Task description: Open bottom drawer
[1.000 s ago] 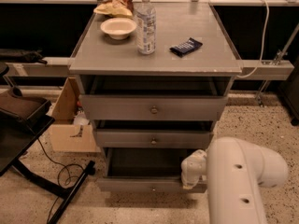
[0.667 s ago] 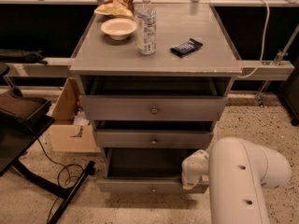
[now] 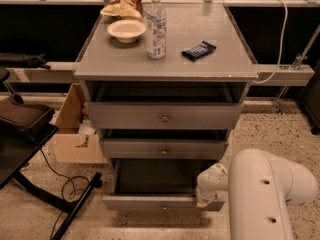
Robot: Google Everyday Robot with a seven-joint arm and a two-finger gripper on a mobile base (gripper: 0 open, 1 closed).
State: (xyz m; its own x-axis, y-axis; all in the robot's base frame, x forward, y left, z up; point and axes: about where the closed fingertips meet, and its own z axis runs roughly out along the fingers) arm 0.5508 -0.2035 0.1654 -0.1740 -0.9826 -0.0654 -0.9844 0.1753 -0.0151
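Jutting out furthest of three stacked drawers, the bottom drawer (image 3: pixel 150 202), a grey wooden one with a shallow front, sits lowest in the grey wooden cabinet (image 3: pixel 165 69), close to the speckled floor (image 3: pixel 280 134). Its long axis runs left to right, and its front faces out toward me. Its plain dark-grey inside lies open to the ceiling. One small round metal knob (image 3: pixel 161 204) sits at the middle of the front.

The gripper (image 3: pixel 205 198), at the end of a thick white arm (image 3: pixel 260 194), is against the right end of that front, at the drawer's near right corner. Whether it is open or closed on anything I cannot tell from here.

Above are two more grey drawers, the middle drawer (image 3: pixel 165 149) and the top drawer (image 3: pixel 165 116), each slightly out and each with one knob.

On the cabinet top I count one white round bowl (image 3: pixel 126 30), one clear plastic bottle (image 3: pixel 156 26) standing upright, one dark blue flat packet (image 3: pixel 198 50) and a crumpled snack bag (image 3: pixel 125 1) behind the bowl. One open cardboard box (image 3: pixel 75 134) stands on the floor to the left.
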